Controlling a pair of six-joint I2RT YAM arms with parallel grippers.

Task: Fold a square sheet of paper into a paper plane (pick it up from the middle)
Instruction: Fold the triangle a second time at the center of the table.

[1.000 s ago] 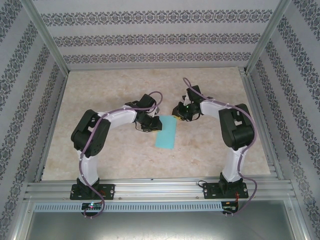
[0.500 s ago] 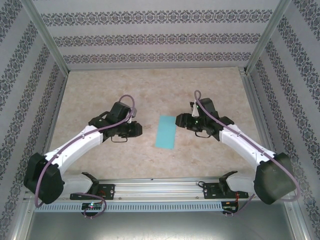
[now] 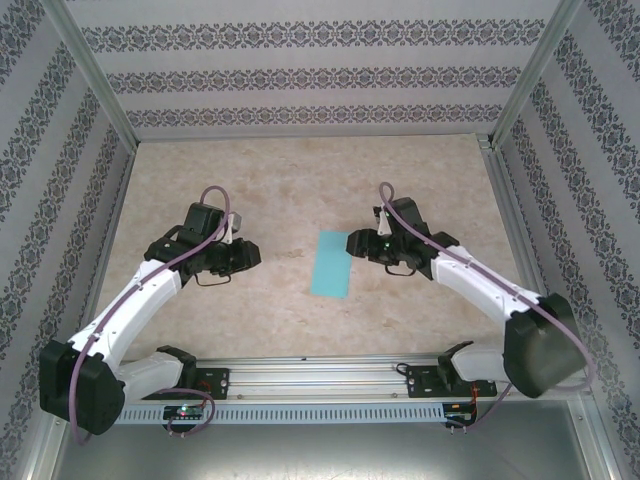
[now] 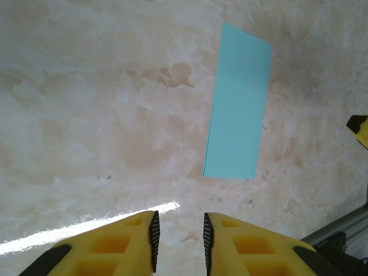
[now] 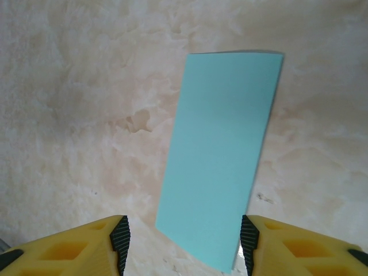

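Left gripper farther from paper on marbled table

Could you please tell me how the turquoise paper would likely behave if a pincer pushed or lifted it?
The paper looks thin and lies flat on the table, so it is probably very light and would droop when lifted. With no raised edge showing, a push would likely slide it rather than lift it.

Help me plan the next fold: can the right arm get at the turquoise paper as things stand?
Probably yes. The right hand is open and just beside the turquoise paper, which lies flat on the table with nothing between them.
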